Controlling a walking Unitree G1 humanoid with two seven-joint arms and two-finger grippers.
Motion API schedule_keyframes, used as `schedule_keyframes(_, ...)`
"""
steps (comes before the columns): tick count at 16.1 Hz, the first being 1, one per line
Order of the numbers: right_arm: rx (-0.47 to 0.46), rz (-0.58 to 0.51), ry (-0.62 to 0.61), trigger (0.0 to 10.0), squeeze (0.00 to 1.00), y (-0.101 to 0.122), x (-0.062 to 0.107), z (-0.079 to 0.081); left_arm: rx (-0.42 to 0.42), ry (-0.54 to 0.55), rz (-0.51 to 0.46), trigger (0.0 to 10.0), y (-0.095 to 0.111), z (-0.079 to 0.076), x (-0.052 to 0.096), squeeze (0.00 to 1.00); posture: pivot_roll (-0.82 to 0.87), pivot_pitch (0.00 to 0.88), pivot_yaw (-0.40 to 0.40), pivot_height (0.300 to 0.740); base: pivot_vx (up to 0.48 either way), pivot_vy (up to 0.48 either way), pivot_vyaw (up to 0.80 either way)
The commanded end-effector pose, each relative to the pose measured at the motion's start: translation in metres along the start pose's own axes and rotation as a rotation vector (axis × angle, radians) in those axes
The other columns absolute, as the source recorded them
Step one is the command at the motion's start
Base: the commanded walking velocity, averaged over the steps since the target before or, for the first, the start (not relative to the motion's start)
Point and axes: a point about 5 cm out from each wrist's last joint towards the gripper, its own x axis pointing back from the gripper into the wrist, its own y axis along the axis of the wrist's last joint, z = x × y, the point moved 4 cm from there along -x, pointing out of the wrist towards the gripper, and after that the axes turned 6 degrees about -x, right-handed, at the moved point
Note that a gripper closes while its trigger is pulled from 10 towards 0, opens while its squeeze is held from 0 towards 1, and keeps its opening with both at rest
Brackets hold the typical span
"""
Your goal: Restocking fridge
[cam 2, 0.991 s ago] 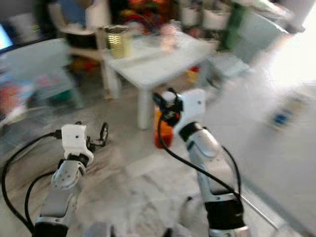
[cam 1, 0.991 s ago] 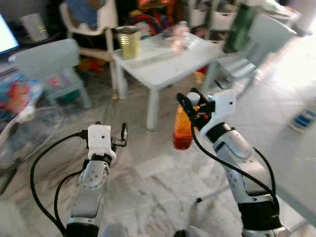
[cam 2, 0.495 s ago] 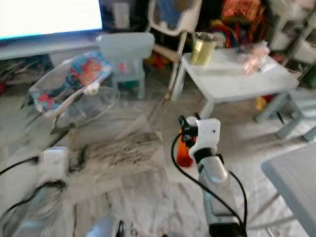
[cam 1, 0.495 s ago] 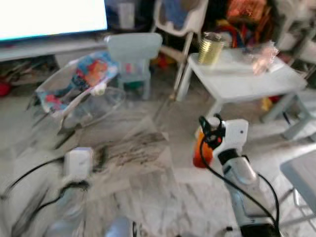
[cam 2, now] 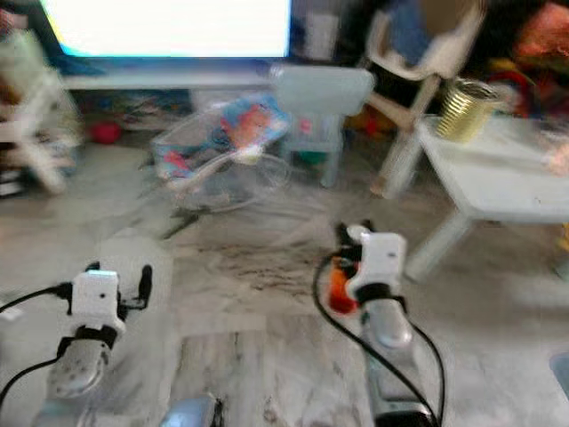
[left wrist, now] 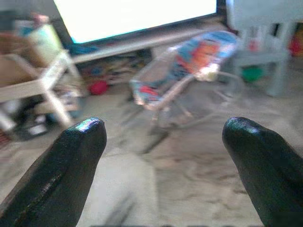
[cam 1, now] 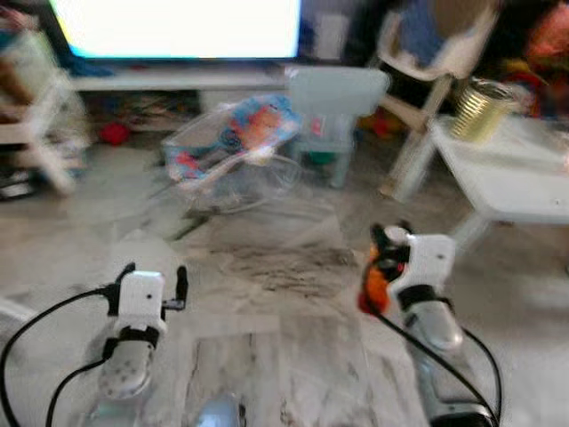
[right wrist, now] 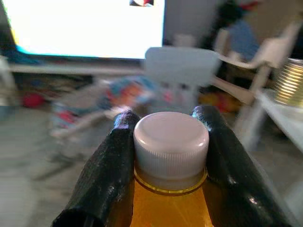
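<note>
While a bouncer seat [cam 1: 236, 138] lies ahead, the white table [cam 1: 511, 178] stands right.

I can read no text, label, brand, number or sign in any view. The bottle [right wrist: 170, 189], its white cap [right wrist: 171, 142] and the gold can [cam 1: 481, 108] show no legible print; the head views are blurred.
</note>
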Motion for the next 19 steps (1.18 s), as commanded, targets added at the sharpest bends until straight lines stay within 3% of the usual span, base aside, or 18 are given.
schedule_keyframes(1, 0.019, -0.025, -0.003, 10.0, 0.0, 0.0055, -0.0008, -0.0036, 0.001, -0.003, 0.002, 10.0, 0.0003, -0.0053, 0.0014, 0.0, 0.12, 0.045, -0.041, 0.74, 0.0, 0.0, 0.8)
schedule_keyframes(4, 0.024, -0.049, 0.006, 10.0, 0.0, 0.0083, -0.0009, -0.0039, 0.017, 0.002, 0.009, 10.0, 0.0021, -0.0038, -0.0007, 0.0, 0.12, 0.054, -0.036, 0.74, 0.0, 0.0, 0.8)
schedule_keyframes(8, 0.009, -0.046, -0.024, 10.0, 0.0, 0.007, 0.0032, -0.0101, -0.023, 0.009, 0.005, 10.0, -0.0016, 0.0002, -0.0036, 0.0, 0.1, 0.059, -0.041, 0.74, 0.0, 0.0, 0.8)
schedule_keyframes(13, 0.003, -0.058, -0.027, 10.0, 0.0, 0.0106, 0.0037, -0.0115, -0.018, 0.027, 0.008, 10.0, -0.0003, -0.0025, 0.0058, 0.0, 0.1, 0.07, -0.052, 0.74, 0.0, 0.0, 0.8)
schedule_keyframes(19, 0.024, -0.067, 0.012, 10.0, 0.0, 0.0142, -0.0004, -0.003, -0.016, 0.049, -0.008, 10.0, 0.0027, 0.0029, 0.0022, 0.0, 0.11, 0.08, -0.058, 0.74, 0.0, 0.0, 0.8)
